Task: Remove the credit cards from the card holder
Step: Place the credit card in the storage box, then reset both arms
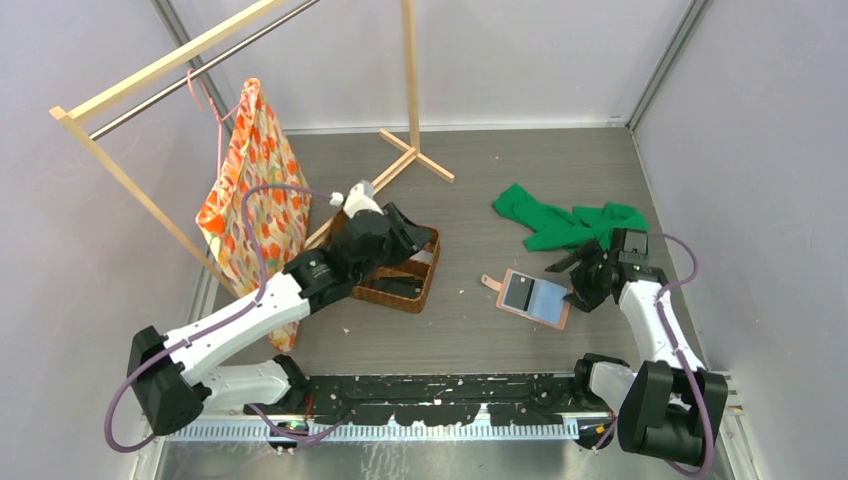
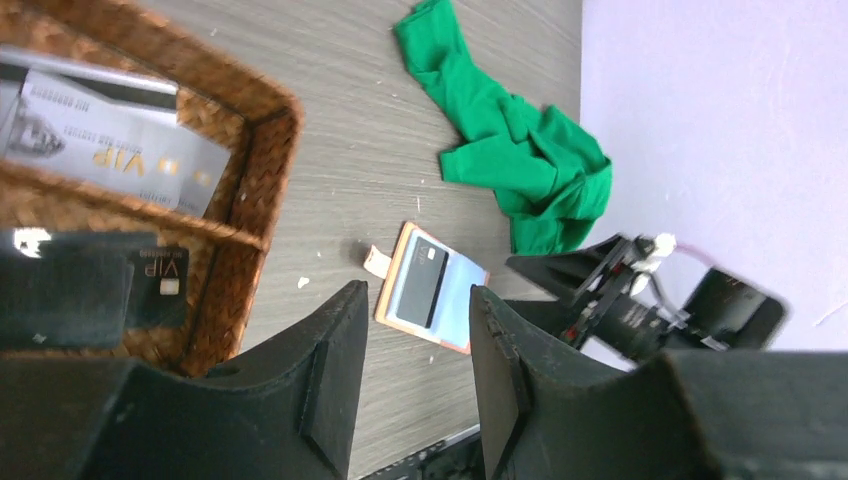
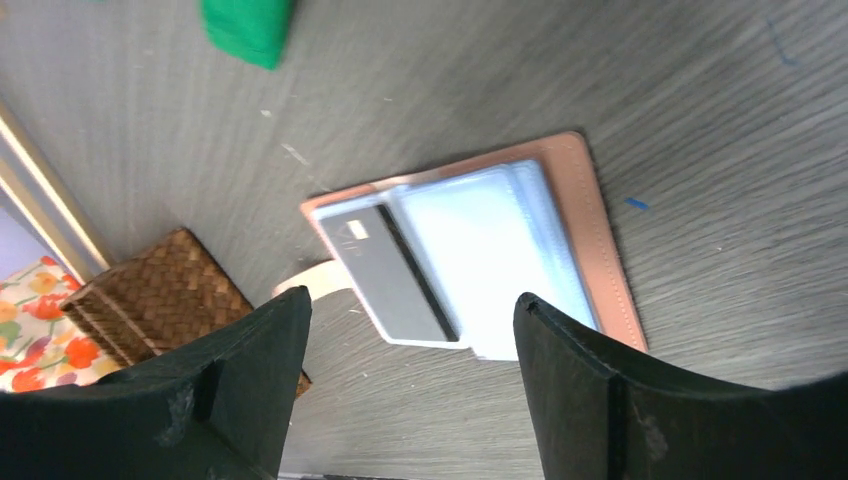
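We see the card holder [image 1: 535, 297] lying open and flat on the table [image 1: 470, 190], its inside facing up, between the woven basket [image 2: 270, 170] and the right arm. Its strap tab [image 3: 310, 280] points toward the basket. One grey card [image 3: 385, 275] sits in the panel on the tab side; the other panel shows only pale clear sleeves.

The right pincer [image 3: 410, 310] hovers over the holder with its jaws wide apart, and it grips nothing. The left pincer [image 2: 412, 300] is above the basket, also released, with nothing between its fingers.

In the basket, a silver card [image 2: 120, 150] lies in one compartment and a black card [image 2: 90, 290] in the next. A crumpled green cloth [image 2: 520, 150] lies on the table beyond the holder.
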You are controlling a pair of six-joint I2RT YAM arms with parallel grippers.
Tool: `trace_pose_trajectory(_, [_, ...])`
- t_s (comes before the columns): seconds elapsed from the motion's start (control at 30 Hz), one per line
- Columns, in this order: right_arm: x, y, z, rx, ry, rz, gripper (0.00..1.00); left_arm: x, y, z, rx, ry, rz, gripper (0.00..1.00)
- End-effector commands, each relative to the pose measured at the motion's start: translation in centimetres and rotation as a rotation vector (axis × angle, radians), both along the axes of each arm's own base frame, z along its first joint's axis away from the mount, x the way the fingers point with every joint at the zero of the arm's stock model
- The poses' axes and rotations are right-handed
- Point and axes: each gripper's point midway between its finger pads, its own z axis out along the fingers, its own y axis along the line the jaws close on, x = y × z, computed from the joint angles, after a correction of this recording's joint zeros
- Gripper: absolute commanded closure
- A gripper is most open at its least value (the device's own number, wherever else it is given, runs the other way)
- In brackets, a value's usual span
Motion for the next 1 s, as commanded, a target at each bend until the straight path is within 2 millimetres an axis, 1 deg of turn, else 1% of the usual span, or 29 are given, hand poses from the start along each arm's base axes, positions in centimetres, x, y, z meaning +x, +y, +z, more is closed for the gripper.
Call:
trace_pose_trajectory(0.0, [1.5,-1.1,5.1,-0.093,-0.119,0.028,0.20,0.7,-2.0,3.1,0.140,-0.156,-0.153,0.57])
trace_pose_trajectory(0.07, [1.7,-1.8,7.6,-0.148,-0.164,0.042,0.15,0.7,-3.1,3.7,0.182,-0.188,-0.230,0.57])
trace_pose_trajectory(0.13, [2.0,-2.6,10.5,-0.215,-0.218,0.047,0.11,0.4,-4.1,4.4,0.223,-0.232,-0.328,0.58])
trace_pose_trajectory(0.17, [2.0,-3.2,11.9,-0.259,-0.240,0.042,0.03,0.2,-4.6,4.9,0.240,-0.264,-0.381,0.58])
trace_pose_trajectory(0.2, [2.1,-3.8,14.0,-0.300,-0.278,0.036,0.00,0.1,-4.9,5.5,0.261,-0.299,-0.422,0.58])
trace_pose_trajectory(0.23, [2.0,-4.2,14.9,-0.334,-0.292,0.033,0.00,0.1,-4.9,5.8,0.273,-0.312,-0.434,0.58])
trace_pose_trajectory(0.33, [1.7,-5.4,19.0,-0.421,-0.353,0.003,0.00,0.1,-4.6,6.9,0.346,-0.371,-0.482,0.58])
trace_pose_trajectory(0.4, [1.4,-5.6,21.3,-0.451,-0.395,-0.013,0.00,0.2,-4.1,7.4,0.393,-0.397,-0.491,0.57])
trace_pose_trajectory(0.43, [1.2,-5.8,22.0,-0.461,-0.410,-0.025,0.00,0.3,-3.7,7.6,0.418,-0.409,-0.490,0.57])
trace_pose_trajectory(0.5, [0.9,-5.9,23.0,-0.474,-0.440,-0.046,0.00,0.4,-2.9,7.7,0.452,-0.412,-0.474,0.57])
trace_pose_trajectory(0.53, [0.7,-6.5,23.4,-0.497,-0.444,-0.075,0.00,0.4,-2.6,7.6,0.466,-0.408,-0.469,0.57])
trace_pose_trajectory(0.6, [0.5,-6.7,23.8,-0.507,-0.456,-0.092,0.00,0.3,-2.1,7.7,0.476,-0.406,-0.462,0.56])
trace_pose_trajectory(0.73, [0.1,-7.1,24.1,-0.521,-0.462,-0.129,0.00,-0.3,-1.1,7.1,0.493,-0.373,-0.450,0.56])
trace_pose_trajectory(0.83, [0.0,-7.2,24.4,-0.518,-0.482,-0.151,0.00,-0.7,-0.4,6.3,0.494,-0.360,-0.444,0.59])
trace_pose_trajectory(0.97, [-0.1,-7.2,24.4,-0.511,-0.487,-0.166,0.00,-1.4,-0.2,6.3,0.469,-0.391,-0.457,0.59])
